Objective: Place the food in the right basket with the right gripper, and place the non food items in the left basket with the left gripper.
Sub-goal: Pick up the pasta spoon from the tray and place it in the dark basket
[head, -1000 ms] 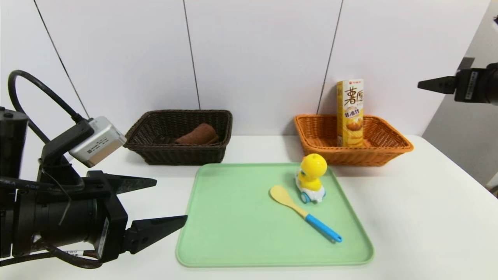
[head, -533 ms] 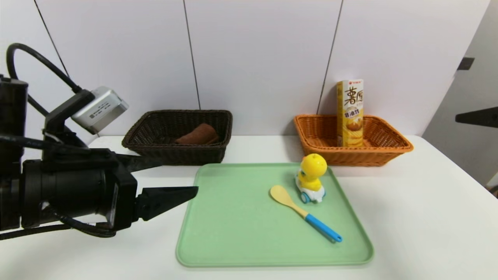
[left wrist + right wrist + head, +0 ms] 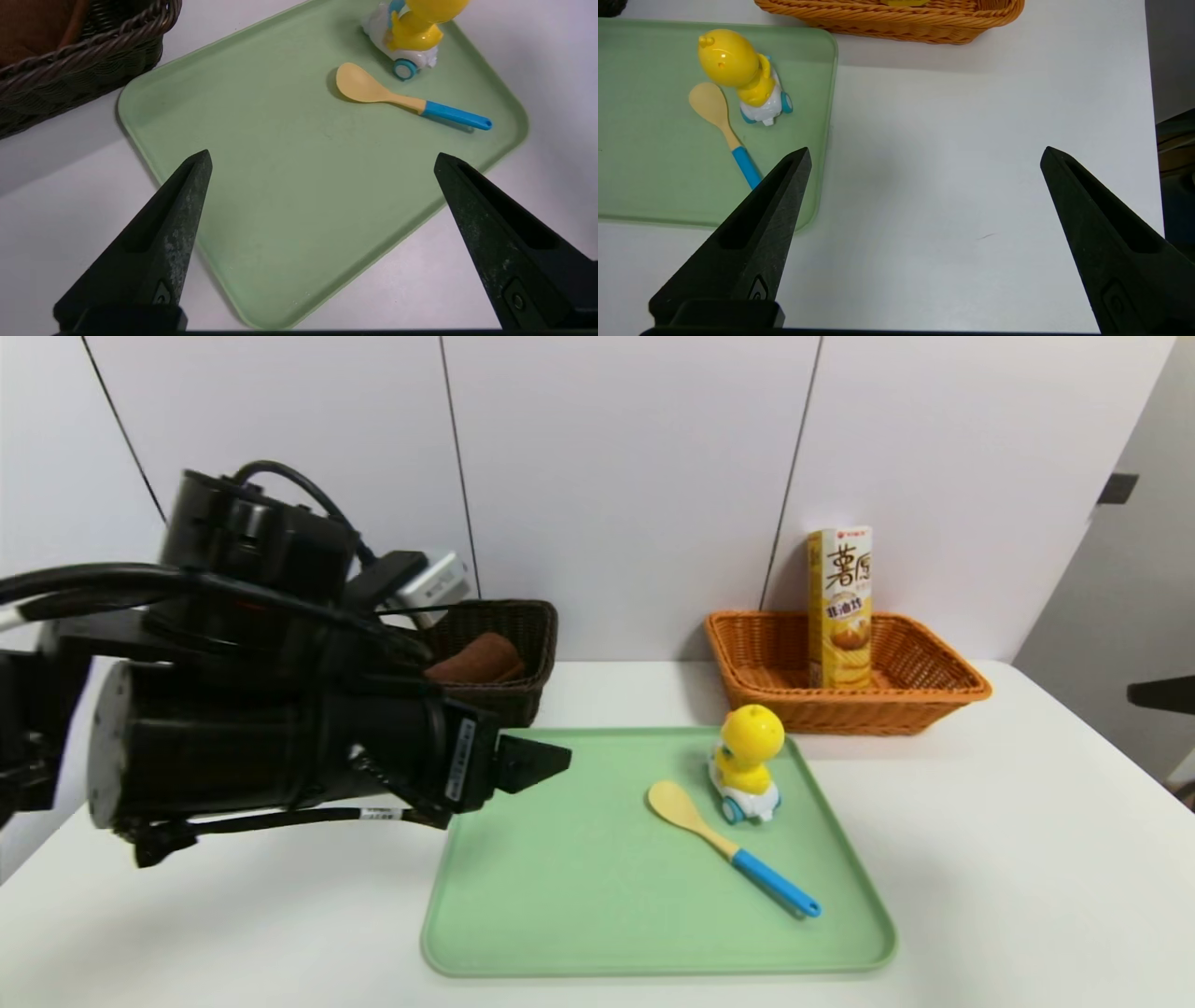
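Head view: left gripper has advanced over tray

Bare tray (duck beyond spatula)

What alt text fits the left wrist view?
The left gripper, jaws wide open, hovers over a pale green plastic tray holding a blue-handled wooden spatula and yellow duck toy; a dark brown wicker basket sits beside it.
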Robot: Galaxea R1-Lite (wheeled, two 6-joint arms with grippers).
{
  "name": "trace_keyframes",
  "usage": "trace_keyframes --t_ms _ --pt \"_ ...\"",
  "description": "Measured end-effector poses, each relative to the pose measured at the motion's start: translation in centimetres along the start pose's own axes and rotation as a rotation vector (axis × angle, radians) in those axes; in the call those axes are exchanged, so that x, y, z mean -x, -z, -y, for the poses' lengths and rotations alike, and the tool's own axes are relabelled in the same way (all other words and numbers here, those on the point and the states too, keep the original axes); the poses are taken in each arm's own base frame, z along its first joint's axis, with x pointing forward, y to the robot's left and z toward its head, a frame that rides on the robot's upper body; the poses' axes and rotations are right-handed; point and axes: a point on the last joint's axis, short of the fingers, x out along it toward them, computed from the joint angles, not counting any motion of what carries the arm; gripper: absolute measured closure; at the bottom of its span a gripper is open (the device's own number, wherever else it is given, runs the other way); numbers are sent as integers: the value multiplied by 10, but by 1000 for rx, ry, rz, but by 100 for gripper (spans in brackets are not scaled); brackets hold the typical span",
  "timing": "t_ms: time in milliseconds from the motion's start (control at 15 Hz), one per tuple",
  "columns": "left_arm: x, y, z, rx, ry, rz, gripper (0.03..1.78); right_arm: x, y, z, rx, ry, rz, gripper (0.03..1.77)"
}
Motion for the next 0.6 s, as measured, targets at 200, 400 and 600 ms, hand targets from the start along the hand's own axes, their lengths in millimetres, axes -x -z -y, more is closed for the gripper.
trace_keyframes --t_ms 200,400,600 --pt "-27 -3 25 60 -76 -50 12 -3 3 0 -5 -4 -12 11" --pt "-46 -2 46 61 -54 -71 12 -4 4 0 -7 -5 -19 11" --pt "-57 -7 56 6 1 -76 12 -6 4 0 -5 -6 -27 11"
